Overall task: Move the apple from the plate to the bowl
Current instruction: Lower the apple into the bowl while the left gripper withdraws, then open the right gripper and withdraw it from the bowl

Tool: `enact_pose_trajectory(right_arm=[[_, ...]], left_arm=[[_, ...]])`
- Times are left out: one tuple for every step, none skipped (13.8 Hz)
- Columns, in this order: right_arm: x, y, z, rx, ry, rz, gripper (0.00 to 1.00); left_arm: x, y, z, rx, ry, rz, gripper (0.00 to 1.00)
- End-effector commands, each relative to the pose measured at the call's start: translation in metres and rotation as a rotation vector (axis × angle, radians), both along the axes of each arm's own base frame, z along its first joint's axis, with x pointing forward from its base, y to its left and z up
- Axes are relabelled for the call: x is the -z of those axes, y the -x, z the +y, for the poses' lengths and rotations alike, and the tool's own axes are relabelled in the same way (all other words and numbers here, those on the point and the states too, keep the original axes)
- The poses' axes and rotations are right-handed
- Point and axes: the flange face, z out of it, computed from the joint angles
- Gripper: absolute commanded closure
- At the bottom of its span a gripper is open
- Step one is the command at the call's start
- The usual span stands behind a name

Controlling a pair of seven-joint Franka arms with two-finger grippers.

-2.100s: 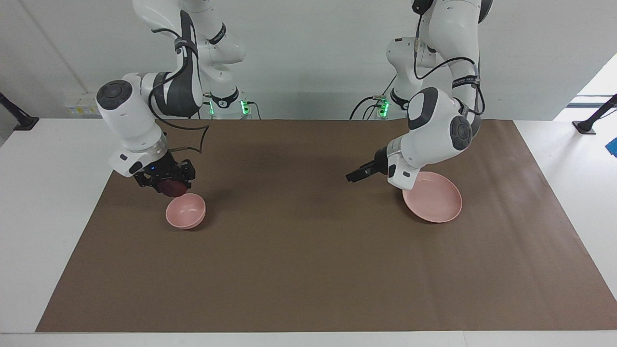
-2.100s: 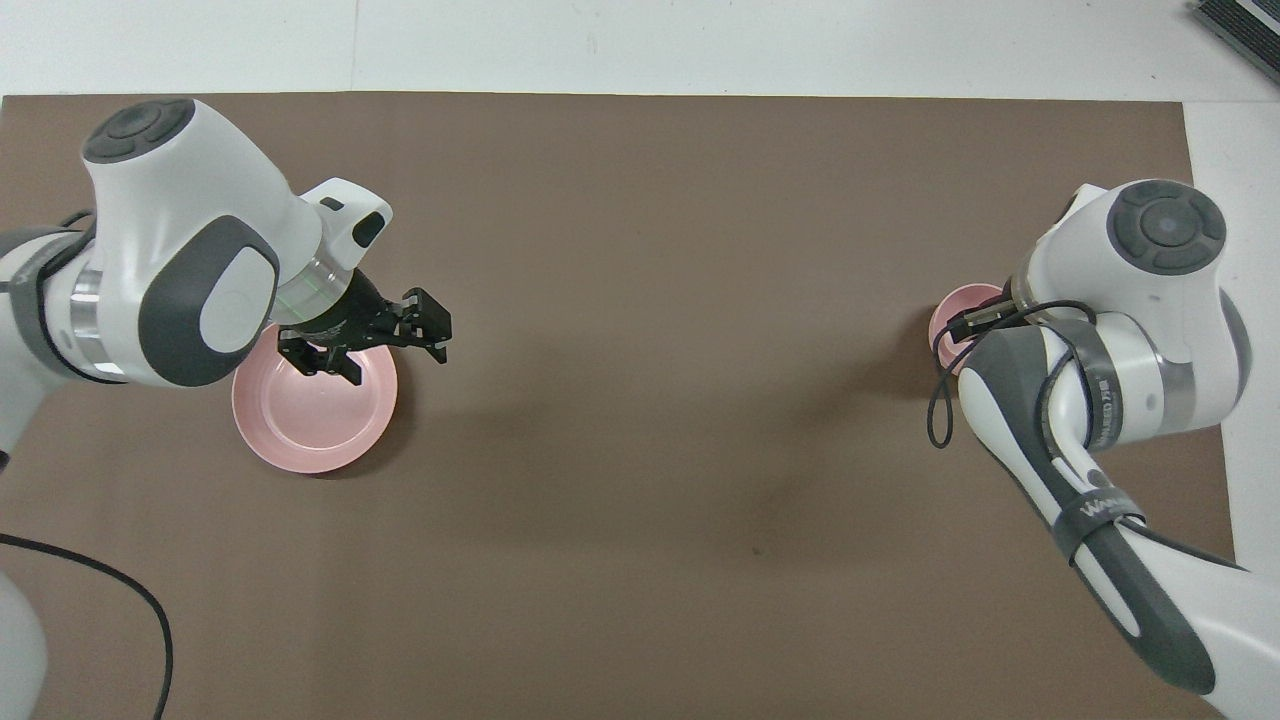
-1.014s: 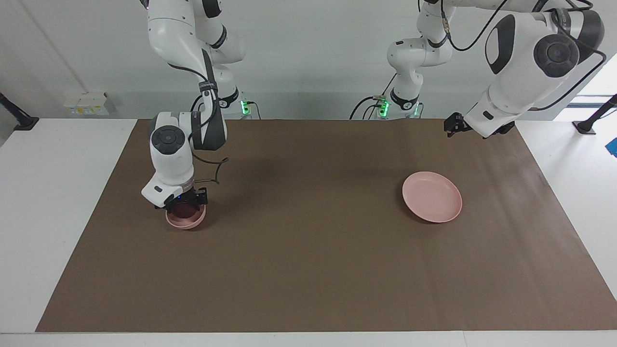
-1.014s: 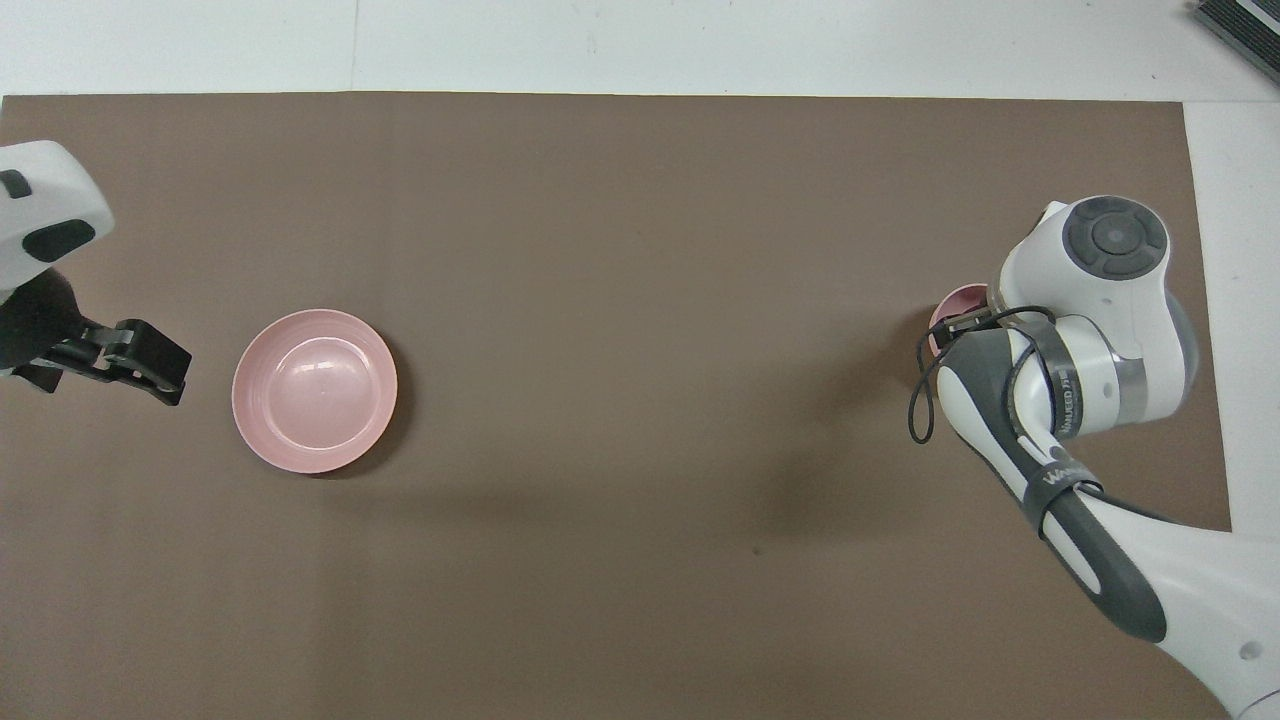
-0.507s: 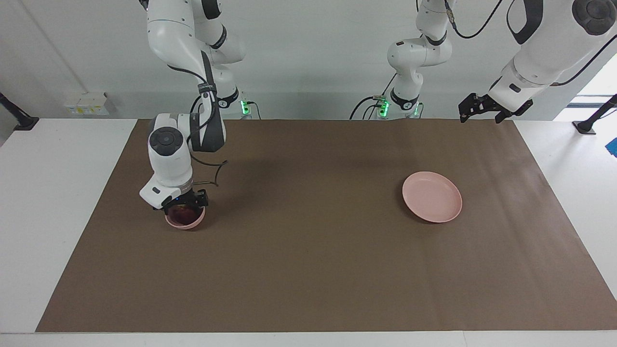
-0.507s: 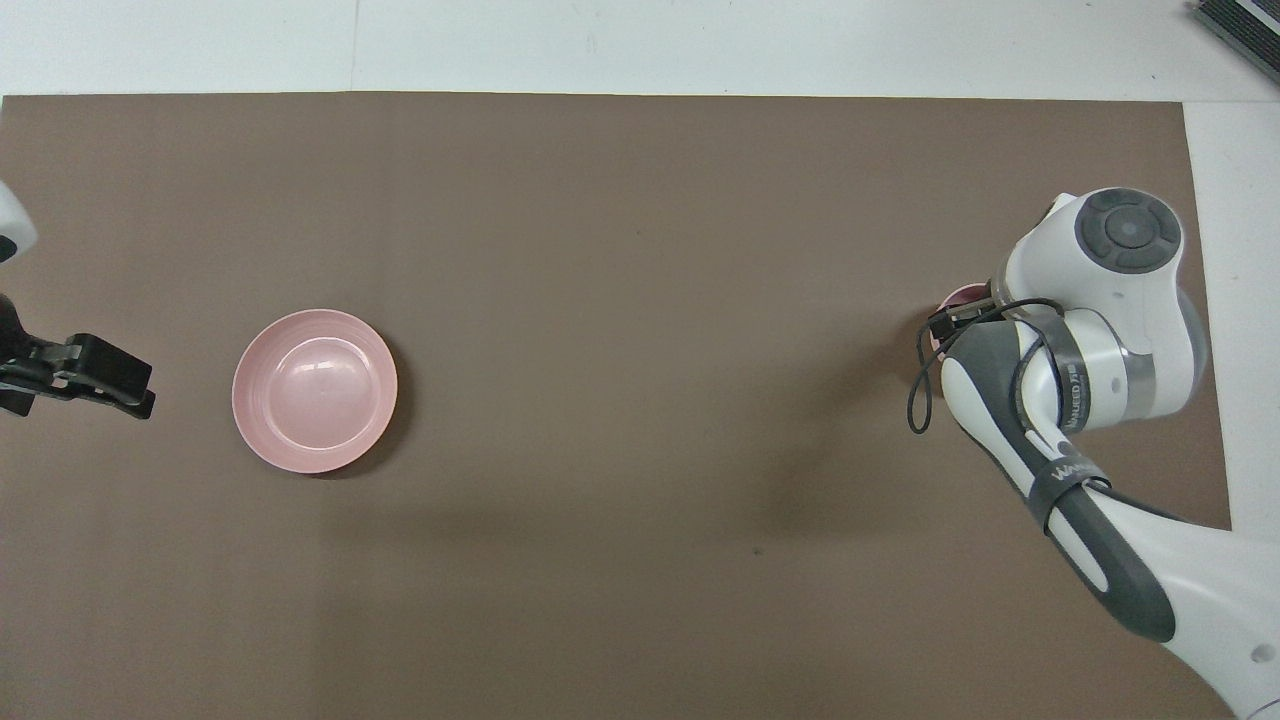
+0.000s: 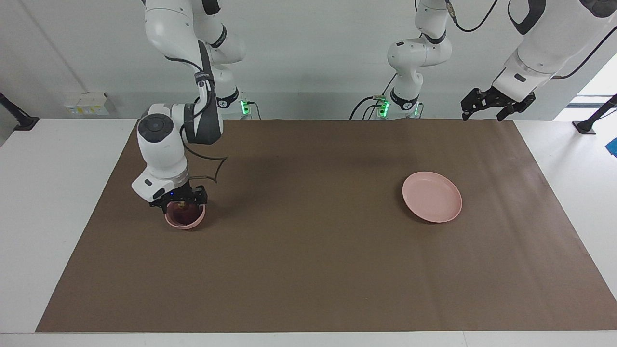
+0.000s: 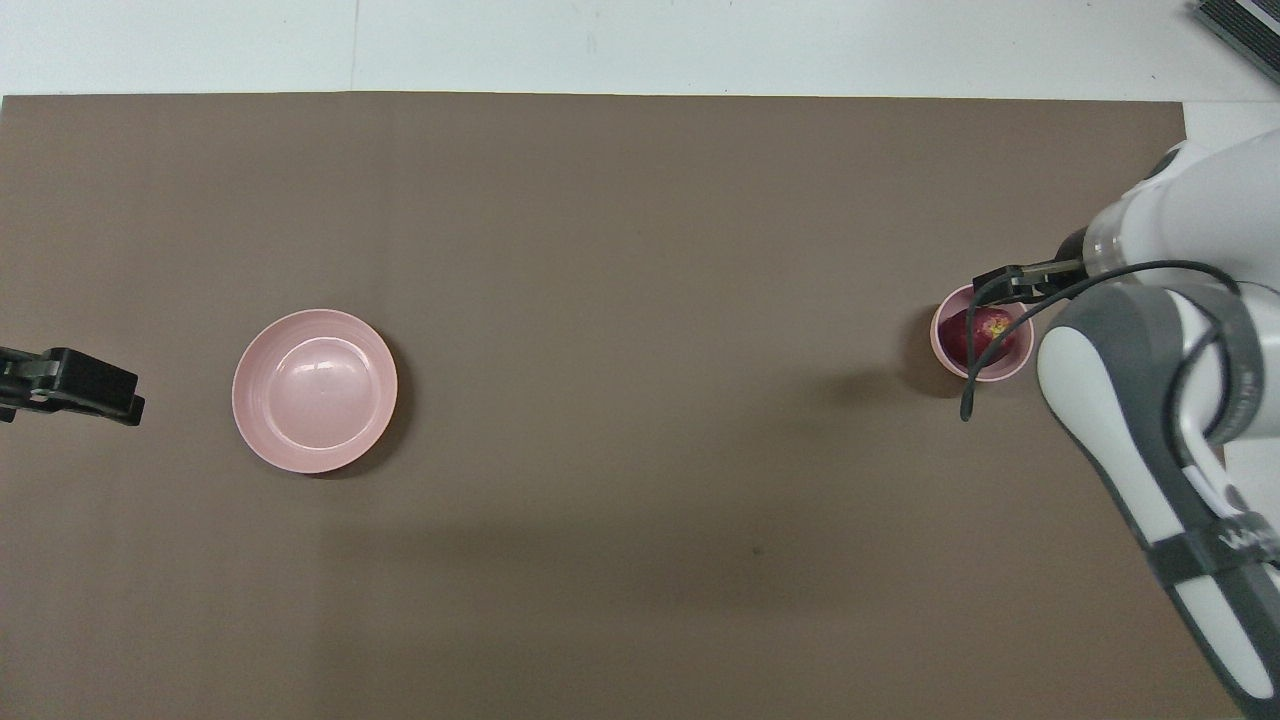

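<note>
Facing view: the apple (image 7: 183,212) sits inside the bowl (image 7: 185,218), toward the right arm's end of the worktop (image 7: 308,270). The right gripper (image 7: 179,198) moves well above the bowl with its fingers spread and nothing between them; released, so the apple rests on its own weight. The plate (image 7: 432,196) lies bare toward the left arm's end. The left gripper (image 7: 496,103) waits high over the left arm's end of the worktop, open and holding nothing.

Overhead view: the apple's (image 8: 985,331) yellowish stem patch shows, which the facing view hides in shadow. The bowl (image 8: 944,350) is partly covered by the right arm's cable. The plate (image 8: 314,391) is seen whole and clean. Of the left gripper (image 8: 70,381) only the tip shows. Height above the bowl cannot be read here. Judged: transfer appears complete.
</note>
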Motion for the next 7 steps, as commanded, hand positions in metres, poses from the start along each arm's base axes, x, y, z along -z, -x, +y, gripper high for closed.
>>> enact_pose_trajectory(right_arm=[[-0.069, 0.028, -0.001, 0.036, -0.044, 0.020, 0.00], [-0.089, 0.038, -0.003, 0.040, -0.046, 0.029, 0.00], [-0.112, 0.050, -0.003, 0.041, -0.049, 0.036, 0.00], [-0.127, 0.060, -0.003, 0.039, -0.050, 0.051, 0.00], [-0.147, 0.073, -0.006, 0.043, -0.052, 0.059, 0.00], [-0.164, 0.085, -0.007, 0.043, -0.054, 0.062, 0.00], [-0.181, 0.099, -0.007, 0.042, -0.057, 0.060, 0.00]], left_arm=[[-0.006, 0.006, -0.009, 0.026, 0.005, 0.006, 0.00], [-0.010, 0.006, -0.016, 0.042, 0.005, 0.009, 0.00], [-0.008, 0.004, -0.021, 0.051, 0.006, 0.021, 0.00], [-0.008, 0.002, -0.017, 0.044, 0.007, 0.030, 0.00], [-0.013, 0.000, -0.019, 0.048, 0.008, 0.021, 0.00], [-0.017, -0.001, -0.015, 0.041, 0.011, 0.014, 0.00], [-0.019, -0.001, -0.010, 0.033, 0.014, 0.011, 0.00]])
